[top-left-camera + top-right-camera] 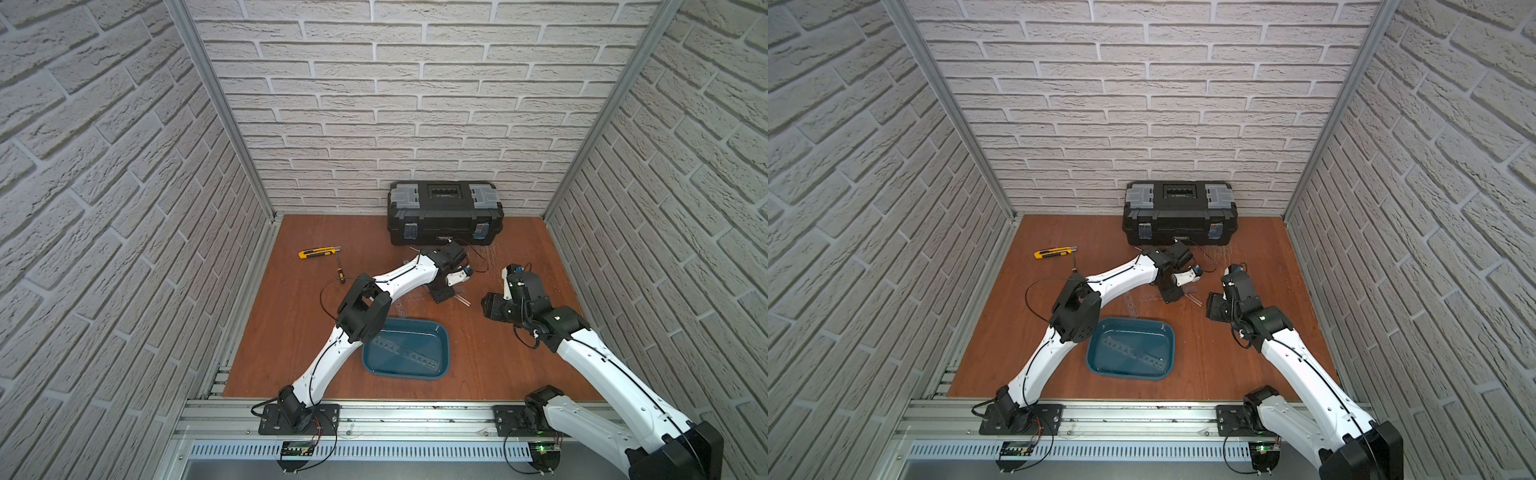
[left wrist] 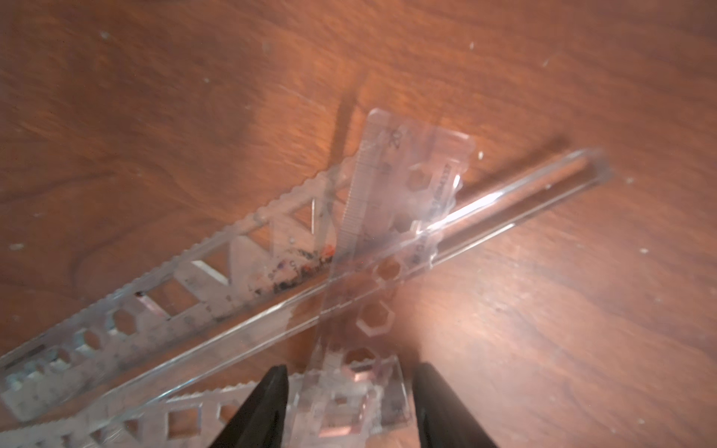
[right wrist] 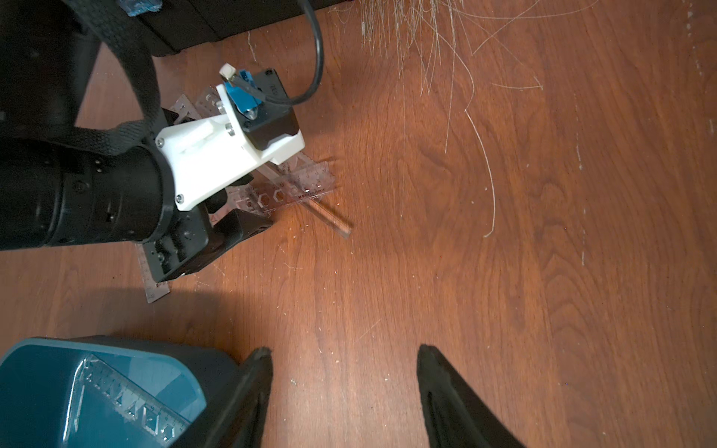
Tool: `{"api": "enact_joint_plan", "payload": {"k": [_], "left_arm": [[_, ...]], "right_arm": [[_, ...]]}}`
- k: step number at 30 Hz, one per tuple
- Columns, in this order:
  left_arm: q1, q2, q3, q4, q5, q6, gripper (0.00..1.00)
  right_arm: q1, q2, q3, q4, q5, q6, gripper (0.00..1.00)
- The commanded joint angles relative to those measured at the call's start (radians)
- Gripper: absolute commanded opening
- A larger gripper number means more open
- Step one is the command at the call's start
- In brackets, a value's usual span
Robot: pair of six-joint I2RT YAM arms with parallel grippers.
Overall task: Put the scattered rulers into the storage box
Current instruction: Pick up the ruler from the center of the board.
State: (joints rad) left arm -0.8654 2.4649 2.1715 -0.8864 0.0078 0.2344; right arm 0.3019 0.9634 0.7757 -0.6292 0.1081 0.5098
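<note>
Several transparent rulers (image 2: 388, 232) lie crossed in a pile on the wooden table, between the toolbox and the teal storage box (image 1: 444, 332). In the blurred left wrist view, my left gripper (image 2: 349, 388) hangs low over the pile. It is open, and its black fingers (image 2: 271, 395) stand on either side of the overlapping ruler ends. In a top view the left gripper (image 1: 440, 296) covers most of the pile. One ruler (image 1: 407, 353) lies slantwise inside the storage box (image 3: 38, 388). To the right of the pile, my right gripper (image 3: 343, 357) is open with only bare wood between its fingers.
A black toolbox (image 1: 444, 212) stands against the back wall. A yellow-black utility knife (image 1: 318, 252) and a small screwdriver (image 1: 340, 274) lie at the back left. Brick-patterned walls close in three sides. The left arm's elbow (image 1: 363, 311) reaches over the storage box's left end.
</note>
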Motion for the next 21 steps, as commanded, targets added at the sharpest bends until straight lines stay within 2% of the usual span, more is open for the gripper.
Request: {"api": "enact_joint_plan", "payload": {"k": [1,6,21], "left_arm": [[-0.003,0.026,0.022,-0.008,0.021,0.008,0.57],[0.0,0.038,0.022,-0.011,0.034,0.003,0.56],[0.0,0.049,0.021,-0.012,0.027,-0.009,0.42]], "right_arm": [[-0.007,-0.007,-0.004,0.02,0.011,0.013,0.65],[-0.007,-0.009,-0.007,0.019,0.018,0.013,0.65],[-0.007,-0.023,-0.01,0.014,0.026,0.017,0.64]]}}
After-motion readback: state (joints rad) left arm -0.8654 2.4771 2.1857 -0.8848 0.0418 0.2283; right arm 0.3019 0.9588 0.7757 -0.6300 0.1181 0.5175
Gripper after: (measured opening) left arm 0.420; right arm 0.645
